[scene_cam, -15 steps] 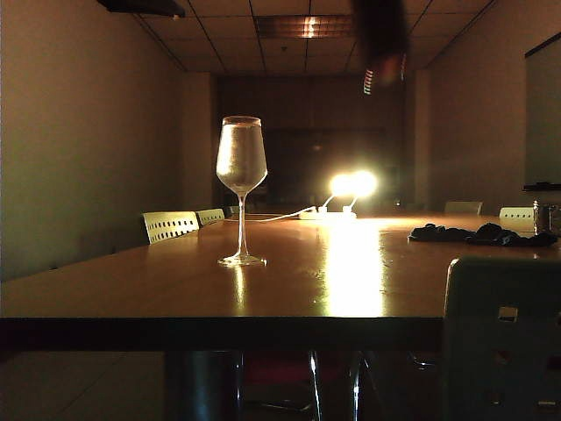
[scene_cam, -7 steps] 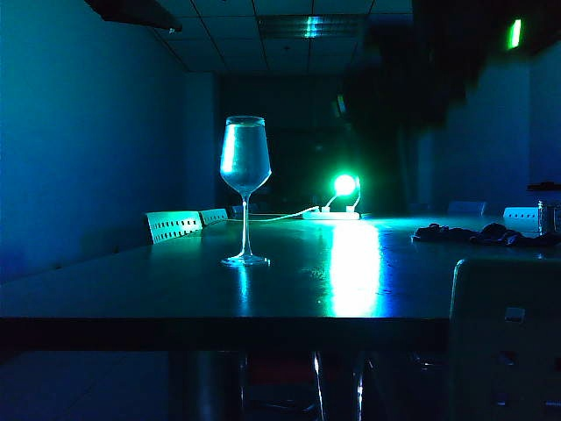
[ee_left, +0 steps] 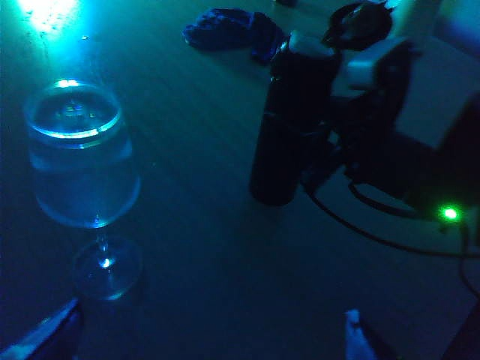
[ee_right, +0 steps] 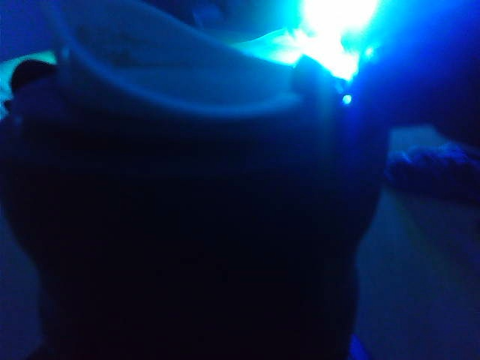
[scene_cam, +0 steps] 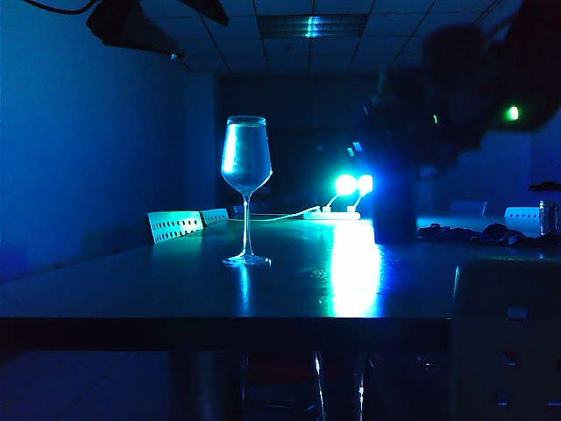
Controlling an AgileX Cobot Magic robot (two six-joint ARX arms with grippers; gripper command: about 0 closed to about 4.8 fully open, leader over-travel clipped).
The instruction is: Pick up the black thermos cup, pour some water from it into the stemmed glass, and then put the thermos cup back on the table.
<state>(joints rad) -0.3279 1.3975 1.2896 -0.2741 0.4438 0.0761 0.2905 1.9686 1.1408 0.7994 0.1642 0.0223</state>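
The stemmed glass (scene_cam: pixel 245 167) stands upright on the table (scene_cam: pixel 131 289) left of centre, holding water. The black thermos cup (scene_cam: pixel 394 210) is held upright just above the table to its right, in front of the bright lights. My right gripper (ee_left: pixel 324 112) reaches in from the right and is shut on the black thermos cup (ee_left: pixel 289 127) near its upper half; in the right wrist view the thermos cup (ee_right: pixel 195 225) fills the picture. My left gripper (ee_left: pixel 202 341) hangs open above the table, near the glass (ee_left: pixel 79 150), with nothing between its fingers.
A dark crumpled cloth (scene_cam: pixel 473 233) lies at the table's far right. A power strip with glaring lights (scene_cam: pixel 351 186) sits at the back. Chair backs (scene_cam: pixel 171 225) line the left side, and one chair (scene_cam: pixel 504 333) stands close at the front right. A cable (ee_left: pixel 375 236) trails from the right arm.
The right arm has come down from the top of the view with the thermos cup, which is now just above the table right of the glass. The light has turned from warm to blue.
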